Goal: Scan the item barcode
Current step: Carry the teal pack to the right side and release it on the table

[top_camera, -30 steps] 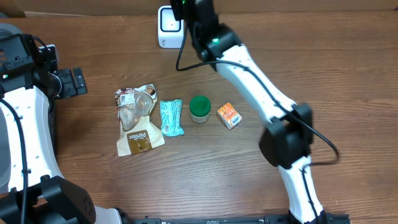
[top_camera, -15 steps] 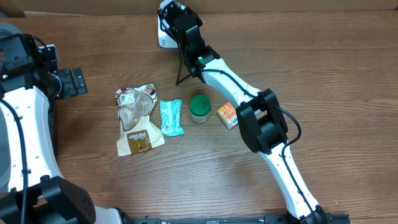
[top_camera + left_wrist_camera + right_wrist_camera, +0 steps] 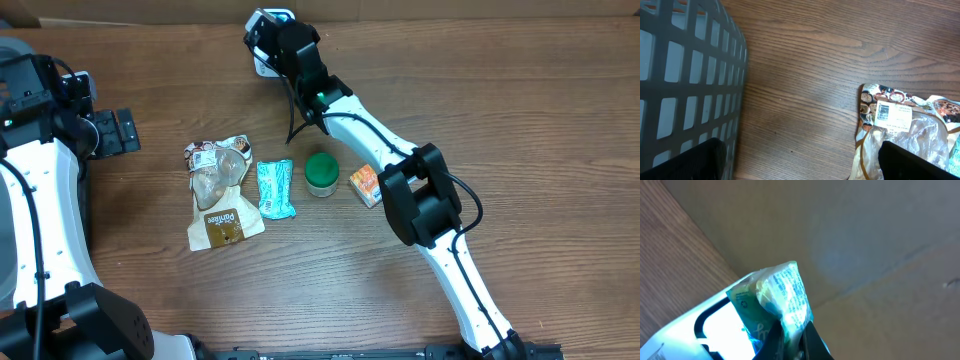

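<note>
- Overhead: right gripper [image 3: 272, 28] reached far to the back edge of the table [image 3: 520, 120], right above the white scanner [image 3: 264, 62]; closed, though nothing of its load plain from up here; left gripper [image 3: 118, 132] spread wide and empty, well apart on the left; laid in a row mid-table, a bag [image 3: 218, 195], a teal pouch [image 3: 275, 188], a green-lidded jar [image 3: 321, 173] and an orange box [image 3: 368, 185], none touching the right arm.
- Left wrist: dark fingers [image 3: 690, 160] parted to the frame's bottom corners with bare wood between; grey basket [image 3: 685, 75] close on one side; the bag's top with a barcode label on the other; plain wood grain, dry and flat, with free space for setting down.
- Right wrist: small teal-and-white packet [image 3: 782, 297] pinched by its lower end in the shut jaws, held upright just beside the scanner's lit window, off the table; cardboard wall [image 3: 865, 240] close behind.
- Handling, as a judgement: probably light, soft and crinkly; glossy film, so likely slippery and apt to fold or droop; best gripped on a flat sealed end, as here, leaving the printed face free; barcode itself too small to find in these views.
- Room, as a judgement: tight at the back between scanner and wall, so only small turns of the wrist advisable; open table in front for drawing back.
</note>
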{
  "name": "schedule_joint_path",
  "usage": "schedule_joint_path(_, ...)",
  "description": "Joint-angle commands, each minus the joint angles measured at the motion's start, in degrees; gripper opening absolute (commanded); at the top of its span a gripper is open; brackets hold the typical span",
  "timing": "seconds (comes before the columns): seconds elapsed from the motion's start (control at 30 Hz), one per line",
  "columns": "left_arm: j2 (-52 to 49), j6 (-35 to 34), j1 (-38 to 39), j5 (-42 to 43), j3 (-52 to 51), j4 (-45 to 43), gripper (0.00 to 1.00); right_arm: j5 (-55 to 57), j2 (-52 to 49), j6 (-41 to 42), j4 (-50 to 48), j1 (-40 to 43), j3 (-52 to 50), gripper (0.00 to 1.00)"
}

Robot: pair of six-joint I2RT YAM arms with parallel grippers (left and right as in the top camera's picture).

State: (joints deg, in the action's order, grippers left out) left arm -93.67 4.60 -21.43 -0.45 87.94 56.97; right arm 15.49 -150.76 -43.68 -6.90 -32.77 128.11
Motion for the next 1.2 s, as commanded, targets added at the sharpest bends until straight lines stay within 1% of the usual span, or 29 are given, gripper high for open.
schedule_joint_path(0.0,0.31,-0.79,-0.63,-0.35,-0.48,-0.26,1.0,1.44,0.44,-1.29,-3.54,-0.72,0.5,0.04)
schedule_joint_path(0.07,0.31,-0.79,-0.63,-0.35,-0.48,-0.26,1.0,2.05,1.68,1.29,-5.77,-0.76,0.52,0.04)
schedule_joint_path(0.13,0.31,-0.79,-0.61,-0.35,-0.48,-0.24,1.0,2.01,4.04,7.5,-5.79,-0.76,0.52,0.04)
schedule_joint_path(0.17,0.31,-0.79,-0.63,-0.37,-0.48,-0.24,1.0,1.97,6.1,11.96,-4.74,-0.76,0.52,0.04)
schedule_joint_path(0.23,0.31,-0.79,-0.63,-0.35,-0.48,-0.26,0.99,1.97,9.2,17.38,-2.08,-0.74,0.55,0.04)
schedule_joint_path(0.33,0.31,-0.79,-0.63,-0.35,-0.48,-0.26,1.0,1.75,15.34,25.24,6.23,-0.72,0.55,0.04)
schedule_joint_path(0.43,0.31,-0.79,-0.63,-0.35,-0.48,-0.26,0.99,0.04,22.53,33.83,19.47,-0.22,0.55,0.04)
schedule_joint_path(0.53,0.31,-0.79,-0.63,-0.37,-0.48,-0.26,0.99,-4.13,30.27,42.14,35.85,1.05,0.55,0.04)
schedule_joint_path(0.67,0.31,-0.79,-0.63,-0.35,-0.48,-0.24,1.0,-5.53,39.3,54.95,58.9,4.42,0.55,0.04)
schedule_joint_path(0.73,0.31,-0.79,-0.63,-0.35,-0.48,-0.24,1.0,-5.6,42.45,59.6,69.07,7.21,0.55,0.04)
schedule_joint_path(0.8,0.31,-0.79,-0.63,-0.35,-0.48,-0.26,1.0,-6.16,44.3,61.79,77.55,10.49,0.55,0.04)
schedule_joint_path(0.87,0.31,-0.79,-0.63,-0.35,-0.48,-0.24,1.0,-7.74,44.81,62.14,84.08,13.6,0.55,0.04)
schedule_joint_path(0.97,0.31,-0.79,-0.63,-0.35,-0.48,-0.26,0.99,-13.16,44.33,62.14,92.61,19.15,0.35,0.04)
schedule_joint_path(1.07,0.31,-0.79,-0.63,-0.35,-0.48,-0.24,0.99,-18.69,44.06,62.14,96.3,24.61,-1.92,0.04)
schedule_joint_path(1.17,0.31,-0.79,-0.63,-0.35,-0.48,-0.24,1.0,-21.81,44.06,62.42,96.56,29.24,-6.43,0.04)
